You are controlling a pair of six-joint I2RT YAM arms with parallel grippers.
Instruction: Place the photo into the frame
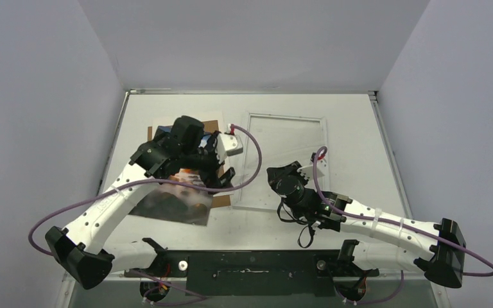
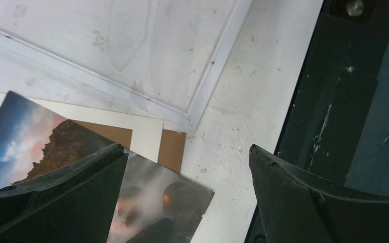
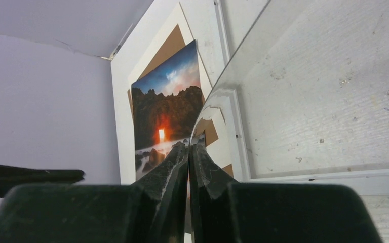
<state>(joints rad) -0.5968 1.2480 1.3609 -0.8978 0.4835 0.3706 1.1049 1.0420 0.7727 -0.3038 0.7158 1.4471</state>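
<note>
Glossy, bendy photo (image 1: 170, 206) lies flat at nine o'clock of the thin white frame (image 1: 287, 117). My left gripper (image 2: 187, 151) gapes above it; my right gripper (image 3: 189, 147) pinches a clear curved sheet (image 3: 238, 50).

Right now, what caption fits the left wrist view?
Open left gripper poised over the photo, which overlaps a cream mat and brown board beside the white frame's corner.

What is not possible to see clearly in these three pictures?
- Top view: the left arm covers much of the photo.
- Left wrist view: a finger of the left tool hides part of the photo; the bottom edge cuts it off.
- Right wrist view: whether the shut right tool pinches anything; the closed tips hide it.
</note>
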